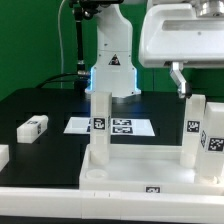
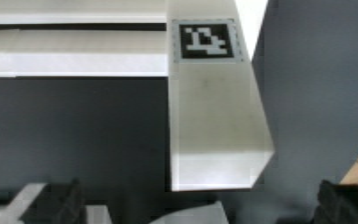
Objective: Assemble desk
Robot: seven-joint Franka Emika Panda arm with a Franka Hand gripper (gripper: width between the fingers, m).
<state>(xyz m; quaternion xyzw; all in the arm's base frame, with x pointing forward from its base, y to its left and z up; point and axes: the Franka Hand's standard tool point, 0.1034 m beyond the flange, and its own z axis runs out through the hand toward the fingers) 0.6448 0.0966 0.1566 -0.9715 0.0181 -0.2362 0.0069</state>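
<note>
The white desk tabletop (image 1: 130, 172) lies at the front of the exterior view. Three square white legs with marker tags stand upright in it: one at the left (image 1: 100, 125) and two at the right (image 1: 192, 130) (image 1: 213, 140). A loose leg (image 1: 33, 126) lies on the black table at the left. My gripper (image 1: 181, 86) hangs just above the nearer right upright leg. In the wrist view that leg (image 2: 217, 120) shows lengthwise, with the tabletop rim (image 2: 69, 55) beyond it. My gripper (image 2: 202, 198) is open, its dark fingers (image 2: 60, 202) wide apart on either side of the leg's top, not touching it.
The marker board (image 1: 110, 126) lies flat behind the tabletop. The robot base (image 1: 110, 62) stands at the back centre. Another white piece (image 1: 3, 155) lies at the far left edge. Black cables run along the back left.
</note>
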